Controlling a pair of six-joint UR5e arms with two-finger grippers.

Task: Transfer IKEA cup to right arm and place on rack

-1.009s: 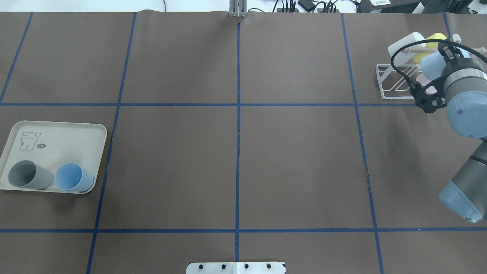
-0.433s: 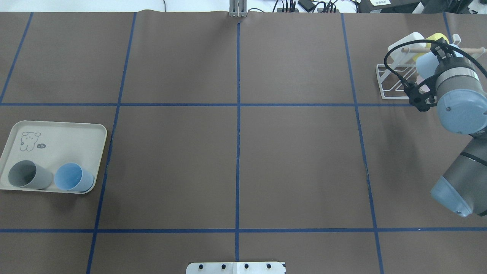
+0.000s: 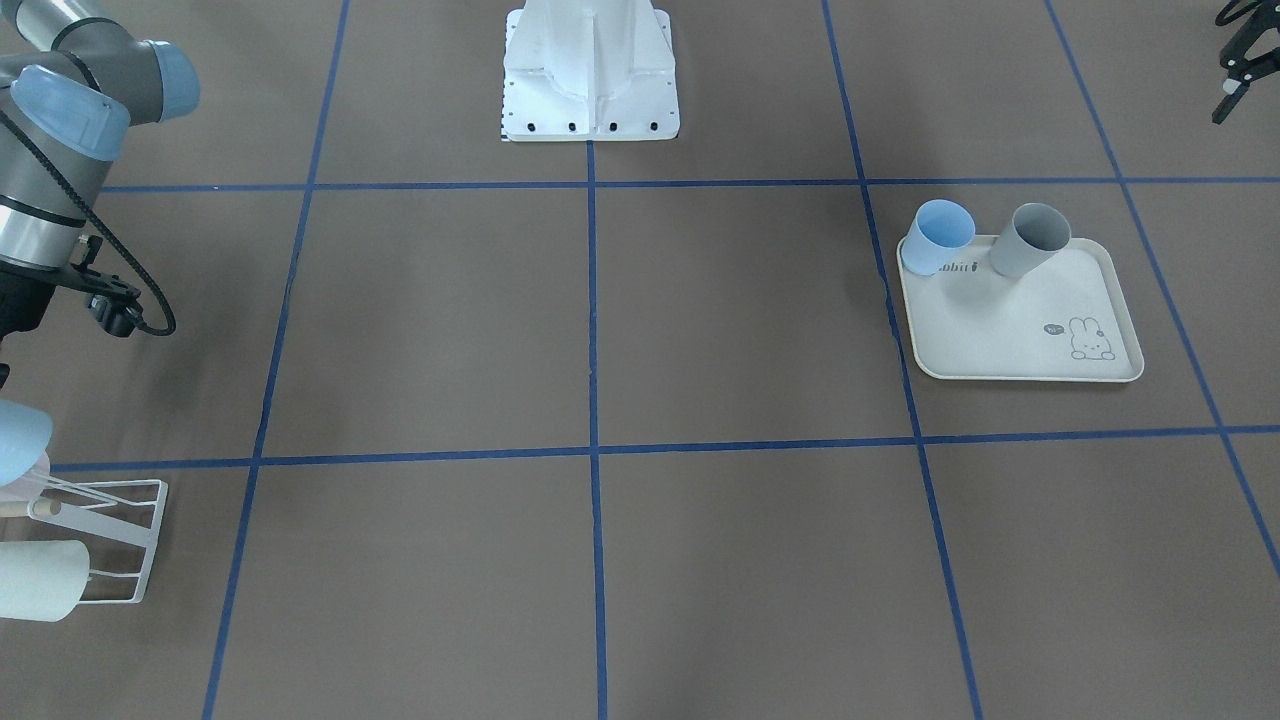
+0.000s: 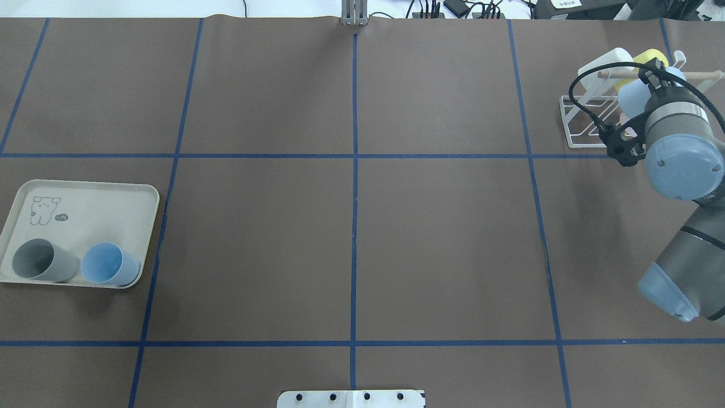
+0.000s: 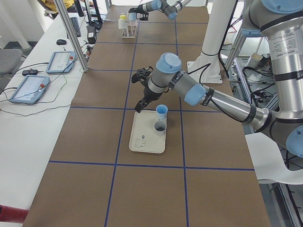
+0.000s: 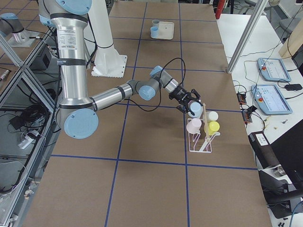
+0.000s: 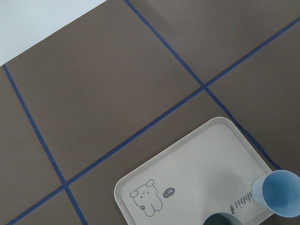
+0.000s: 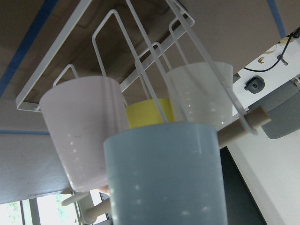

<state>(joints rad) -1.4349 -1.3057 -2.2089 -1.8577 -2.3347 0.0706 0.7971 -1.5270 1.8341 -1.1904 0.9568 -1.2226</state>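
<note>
Rack: small white wire-frame rack point(image 4: 589, 144) with a light wooden dowel point(image 4: 614, 73), standing at the far right of the brown, blue-taped table point(image 4: 442, 243).
Rack contents: white plastic cup point(image 4: 603, 62), yellow plastic cup point(image 4: 648, 56) and pink plastic cup point(image 8: 82, 131), all hung on the prongs.
Right arm: silver tubular right arm point(image 4: 674, 116), reaching from the near right to the rack.
Right gripper: black right gripper point(image 6: 191, 104), fingers clamped on the task cup.
Task cup: pale blue plastic IKEA cup point(image 4: 630, 97), carried clear of the table, over the rack, just beside the dowel and the yellow cup; contact with the rack cannot be determined.
Left gripper: black left gripper point(image 5: 141, 104), hanging over the table's left side near the tray; whether its fingers are apart or together cannot be told.
Tray: cream rectangular tray with a rabbit drawing point(image 4: 102, 215), at the table's left edge, well apart from the rack.
Tray contents: grey plastic cup point(image 4: 42, 260) and second pale blue plastic cup point(image 4: 107, 265), upright, just beside each other along the tray's near edge.
</note>
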